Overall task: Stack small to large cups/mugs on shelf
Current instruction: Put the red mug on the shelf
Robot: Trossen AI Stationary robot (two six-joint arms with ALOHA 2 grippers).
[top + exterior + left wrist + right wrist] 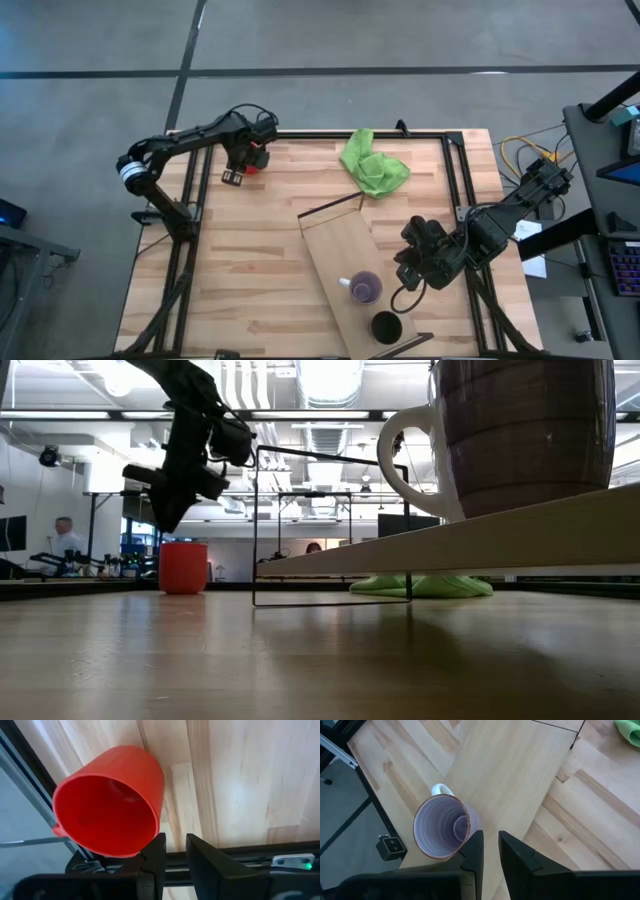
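Left tool [172, 851], fingers narrowly parted, hovers empty beside the red cup [110, 802]; right tool [490, 851], likewise narrow, hangs empty above the purple mug [445, 827].

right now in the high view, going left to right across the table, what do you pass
left gripper over the red cup → purple cup on the shelf → green cloth → black cup → right gripper
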